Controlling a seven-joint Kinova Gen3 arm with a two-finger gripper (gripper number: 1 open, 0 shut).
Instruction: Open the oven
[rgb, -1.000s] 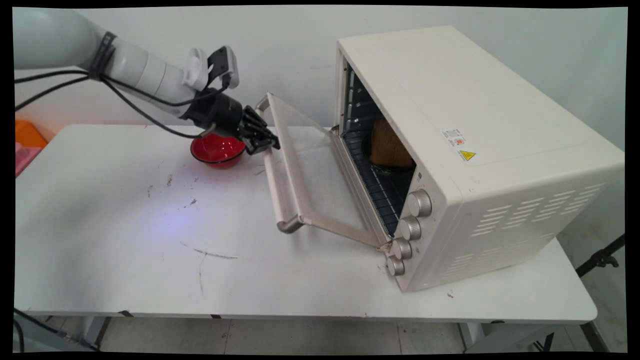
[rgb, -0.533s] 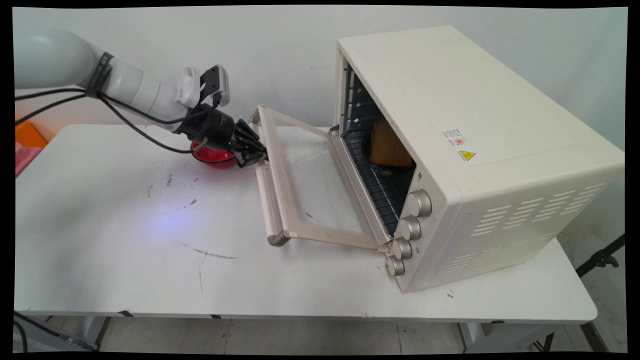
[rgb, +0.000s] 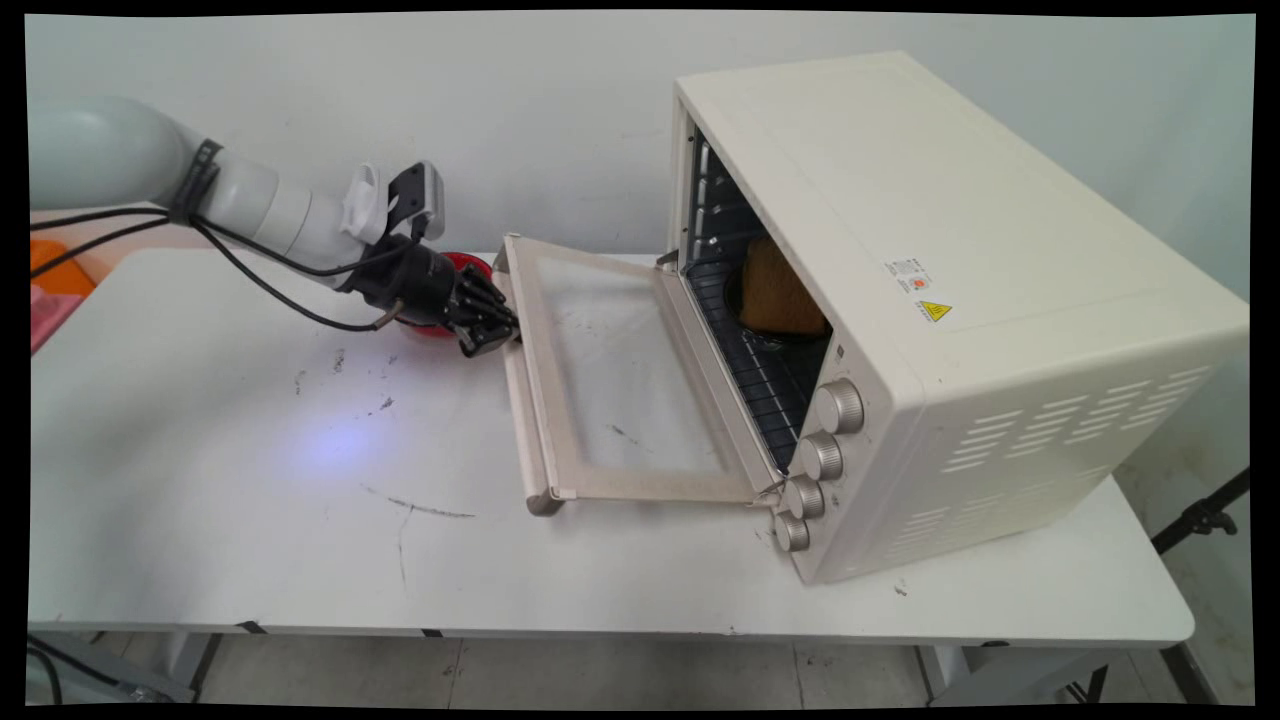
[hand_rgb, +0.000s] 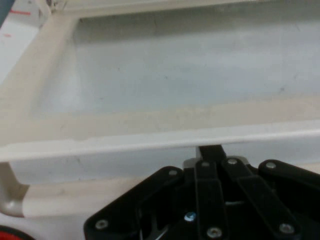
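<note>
Since the earlier frames the oven door (rgb: 620, 380) had swung down almost flat, drawn by the gripper (rgb: 497, 335), whose jaws were closed on nothing, their tips reaching past the handle bar into the gap between it and the door. The red bowl (rgb: 466, 264) sat at the gripper's twelve o'clock on the worktop (rgb: 250, 480); further pulling risked knocking it.

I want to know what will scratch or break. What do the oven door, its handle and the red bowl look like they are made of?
Oven door: a cream frame, probably painted metal, round a clear pane, likely glass, since the table shows through it.
Handle: a matte beige bar with duller metal-looking end brackets; metal or plastic, hard to tell.
Red bowl: glossy red, plastic or glazed ceramic; mostly hidden behind the gripper.
</note>
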